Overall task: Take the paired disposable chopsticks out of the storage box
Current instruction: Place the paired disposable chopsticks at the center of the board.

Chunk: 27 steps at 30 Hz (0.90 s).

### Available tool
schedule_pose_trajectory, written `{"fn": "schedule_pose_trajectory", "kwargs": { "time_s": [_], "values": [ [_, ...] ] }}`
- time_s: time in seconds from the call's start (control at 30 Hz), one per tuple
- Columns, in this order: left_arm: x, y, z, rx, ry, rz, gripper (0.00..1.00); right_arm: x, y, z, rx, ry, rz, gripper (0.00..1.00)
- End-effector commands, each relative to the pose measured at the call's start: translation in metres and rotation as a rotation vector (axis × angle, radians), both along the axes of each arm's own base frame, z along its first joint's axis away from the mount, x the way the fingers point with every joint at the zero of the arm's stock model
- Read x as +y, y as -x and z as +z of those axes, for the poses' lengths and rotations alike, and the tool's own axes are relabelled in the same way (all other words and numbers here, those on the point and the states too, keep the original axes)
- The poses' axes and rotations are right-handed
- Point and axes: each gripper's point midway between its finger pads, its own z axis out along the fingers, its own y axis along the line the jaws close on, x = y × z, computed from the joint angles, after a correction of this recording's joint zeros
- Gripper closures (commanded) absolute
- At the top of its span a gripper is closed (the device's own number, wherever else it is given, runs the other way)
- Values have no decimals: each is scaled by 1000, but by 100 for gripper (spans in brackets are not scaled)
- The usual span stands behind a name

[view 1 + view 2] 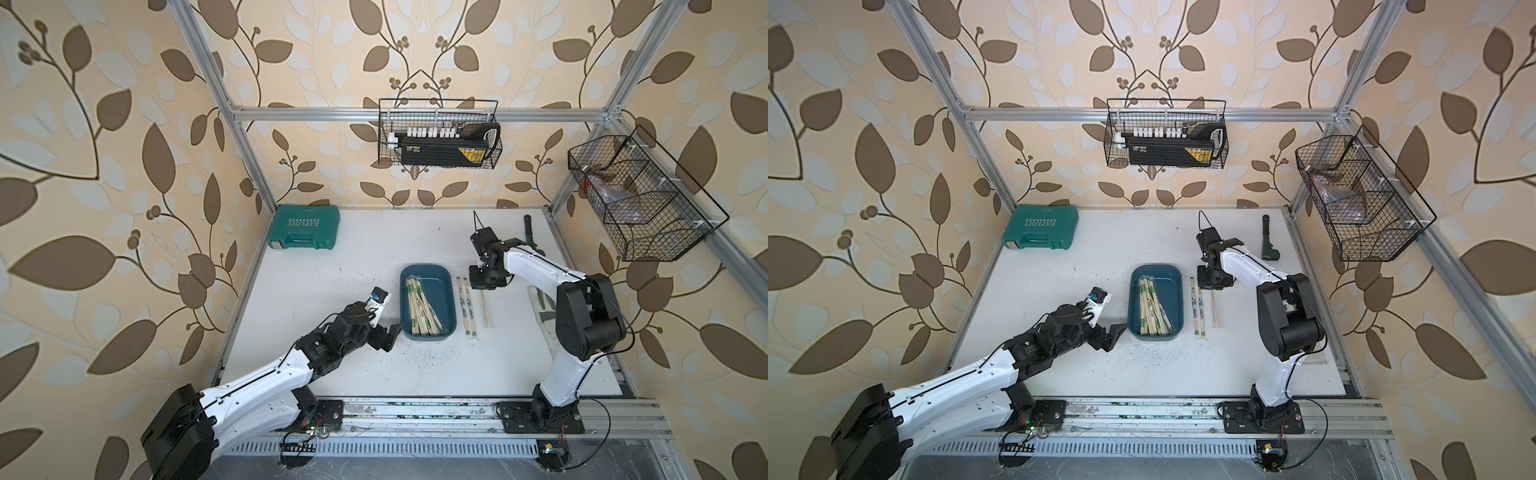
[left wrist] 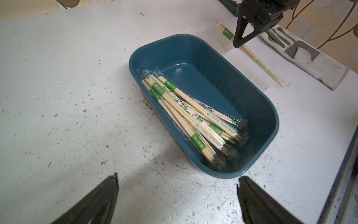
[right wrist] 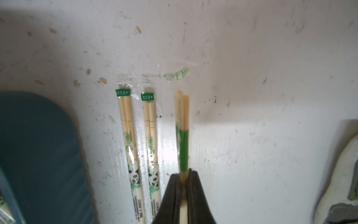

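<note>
The dark teal storage box [image 1: 441, 282] [image 1: 1170, 291] [image 2: 213, 77] [image 3: 38, 155] sits mid-table with several sleeved paired disposable chopsticks [image 1: 419, 307] [image 1: 1152, 305] [image 2: 189, 116] piled along its left side. Two panda-print pairs [image 1: 464, 305] [image 1: 1197, 307] [image 3: 127, 135] lie on the table just right of the box. My right gripper [image 1: 484, 286] [image 1: 1213, 286] [image 2: 239, 43] [image 3: 183, 172] is shut on a third, green-banded pair [image 1: 484, 309] [image 3: 183, 126] low over the table beside them. My left gripper [image 1: 392, 334] [image 1: 1115, 332] [image 2: 177, 178] is open and empty at the box's near left corner.
A green EXPLOIT tool case [image 1: 305, 228] [image 1: 1040, 228] stands at the back left. A dark green tool [image 1: 530, 232] [image 1: 1268, 245] lies at the back right, and a grey cloth [image 2: 310, 62] [image 3: 344, 174] right of the chopsticks. Wire baskets [image 1: 440, 133] [image 1: 640, 199] hang on the walls.
</note>
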Motion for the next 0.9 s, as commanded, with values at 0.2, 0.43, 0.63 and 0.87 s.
{"fn": "schedule_pose_trajectory", "kwargs": {
  "time_s": [0.2, 0.43, 0.63, 0.87],
  "values": [
    [-9, -3, 19, -40, 33, -23, 1, 1, 5, -26, 56, 3, -4, 92],
    [-9, -3, 19, -38, 32, -24, 1, 1, 6, -37, 78, 1, -13, 92],
    [-10, -3, 18, -33, 28, -26, 1, 3, 8, -47, 97, -2, -19, 92],
    [-10, -3, 18, -34, 29, -26, 1, 7, 7, -51, 97, 0, -15, 92]
  ]
}}
